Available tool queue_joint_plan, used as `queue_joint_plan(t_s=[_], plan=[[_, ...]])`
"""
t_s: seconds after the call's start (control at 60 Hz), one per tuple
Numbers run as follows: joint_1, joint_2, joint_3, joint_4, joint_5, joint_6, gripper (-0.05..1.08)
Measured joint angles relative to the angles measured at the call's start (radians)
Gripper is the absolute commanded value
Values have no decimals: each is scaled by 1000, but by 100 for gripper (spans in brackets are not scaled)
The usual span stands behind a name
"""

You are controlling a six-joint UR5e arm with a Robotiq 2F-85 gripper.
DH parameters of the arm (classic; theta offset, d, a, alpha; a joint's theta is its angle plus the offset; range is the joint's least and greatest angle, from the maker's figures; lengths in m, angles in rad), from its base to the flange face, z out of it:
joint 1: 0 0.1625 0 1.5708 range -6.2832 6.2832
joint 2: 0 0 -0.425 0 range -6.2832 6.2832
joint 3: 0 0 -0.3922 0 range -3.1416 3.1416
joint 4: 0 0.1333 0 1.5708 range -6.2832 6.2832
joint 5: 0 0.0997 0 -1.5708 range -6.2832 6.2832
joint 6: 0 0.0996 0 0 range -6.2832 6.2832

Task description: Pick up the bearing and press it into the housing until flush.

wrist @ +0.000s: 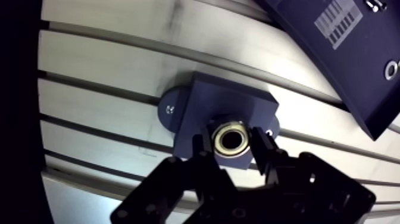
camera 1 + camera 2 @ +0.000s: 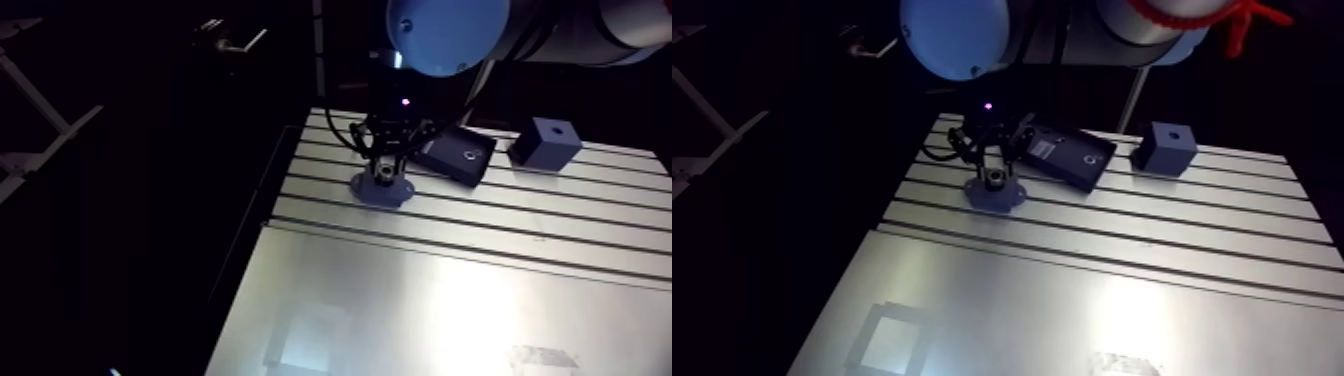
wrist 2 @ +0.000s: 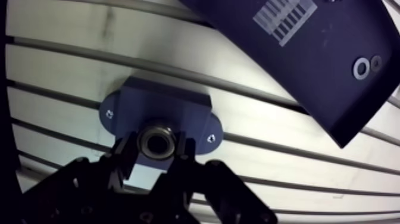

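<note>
The pincer (image 1: 232, 142) is clamped on the bearing (image 3: 156, 141), a shiny metal ring between its fingertips. Under it sits the housing (image 1: 205, 104), a dark matte flanged block.

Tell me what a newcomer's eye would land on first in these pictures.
First, the shiny bearing, gripped between the fingers of the hand right over the dark blue housing on the slotted table. Next, the flat dark tray with a barcode label, lying close beside the housing, and a blue block with a hole in its top, farther along the table.
</note>
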Motion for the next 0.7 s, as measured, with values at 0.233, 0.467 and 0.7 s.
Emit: queue_joint_plan(t_s=[0.233, 0.467, 0.7], plan=[[3, 3, 0, 0, -2, -6, 62], [7, 5, 0, 0, -4, -15, 62], [8, 5, 1, 0, -5, -17, 62]])
